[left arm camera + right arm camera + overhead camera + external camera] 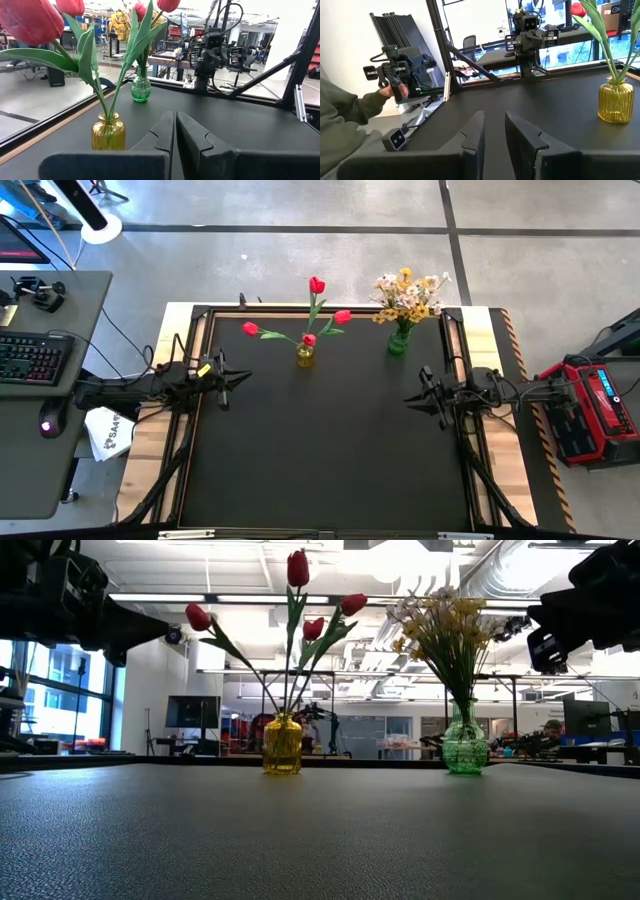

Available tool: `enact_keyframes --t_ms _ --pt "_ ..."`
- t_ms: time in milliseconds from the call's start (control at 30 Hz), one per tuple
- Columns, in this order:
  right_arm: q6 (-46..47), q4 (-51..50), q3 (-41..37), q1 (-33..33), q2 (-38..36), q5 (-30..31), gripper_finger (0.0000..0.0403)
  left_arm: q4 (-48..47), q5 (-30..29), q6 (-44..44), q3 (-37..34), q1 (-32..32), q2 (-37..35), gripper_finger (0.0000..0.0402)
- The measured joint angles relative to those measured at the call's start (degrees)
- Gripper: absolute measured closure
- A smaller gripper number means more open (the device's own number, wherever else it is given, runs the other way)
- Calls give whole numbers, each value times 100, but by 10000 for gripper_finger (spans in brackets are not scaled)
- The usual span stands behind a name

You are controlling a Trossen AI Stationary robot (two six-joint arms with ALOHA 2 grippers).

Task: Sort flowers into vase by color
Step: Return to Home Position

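Hovering empty with fingers (161, 131) together, the left end effector (243, 378) has the red tulips (317, 285) in the yellow vase (305, 357) off to its right. Yellow and white sprays (408, 295) fill the green vase (398, 342) near the right end effector (410, 397), empty, slightly parted.

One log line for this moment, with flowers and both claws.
red tulips: yellow vase | yellow and white sprays: green vase | left claw: left side, shut | right claw: right side, open
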Motion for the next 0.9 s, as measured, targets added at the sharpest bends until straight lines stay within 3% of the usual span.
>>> enact_keyframes --t_ms 233,400,500,900 --pt "-269 -39 2 0 2 46 341 106 107 -271 2 -2 0 395" --pt "-305 -39 2 0 4 46 341 -130 1366 21 0 -2 0 395" --pt "-292 -42 2 0 3 48 341 -116 1817 333 0 -11 47 395" --pt "-273 -44 4 -1 2 48 341 -141 1662 142 2 -9 59 395"
